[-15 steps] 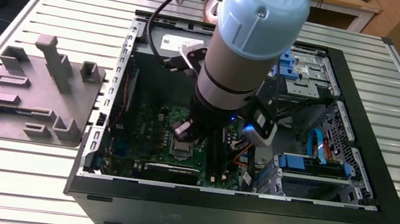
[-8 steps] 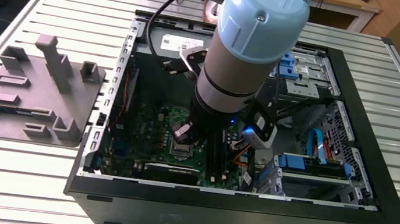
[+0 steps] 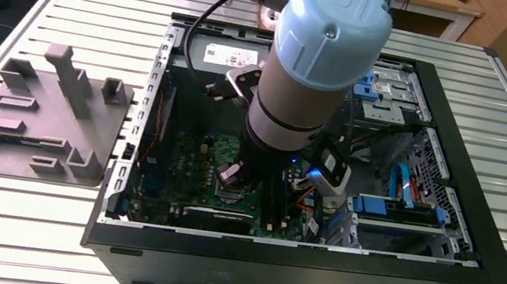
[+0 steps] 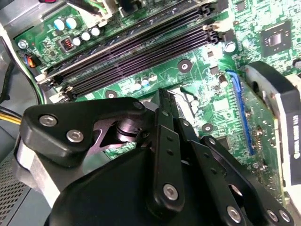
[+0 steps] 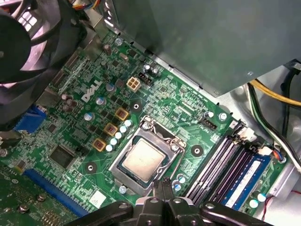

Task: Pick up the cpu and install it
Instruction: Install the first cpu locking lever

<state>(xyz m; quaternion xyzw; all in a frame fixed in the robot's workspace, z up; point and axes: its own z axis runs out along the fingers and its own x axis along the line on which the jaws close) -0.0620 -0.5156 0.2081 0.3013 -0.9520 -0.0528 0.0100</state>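
The cpu (image 5: 142,159), a small square chip with a pale silver top, lies flat inside the silvery socket frame (image 5: 121,162) of the green board (image 5: 188,113) in the first wrist view. My gripper (image 5: 162,184) hangs just above the board beside the socket's edge, its two black fingers pressed together with nothing between them. In the second wrist view the shut gripper (image 4: 167,101) points down at the board near the black memory slots (image 4: 141,47). The exterior view has the arm reaching down into the open computer case, with the gripper (image 3: 231,176) low over the board.
A grey tray (image 3: 38,119) with raised holders lies on the slatted table at the exterior view's left. Inside the case (image 3: 463,209) stand a big grey metal box (image 5: 197,37), a black fan (image 5: 33,37), memory sticks (image 5: 240,174), yellow and black cables (image 5: 277,99) and a graphics card (image 4: 287,122).
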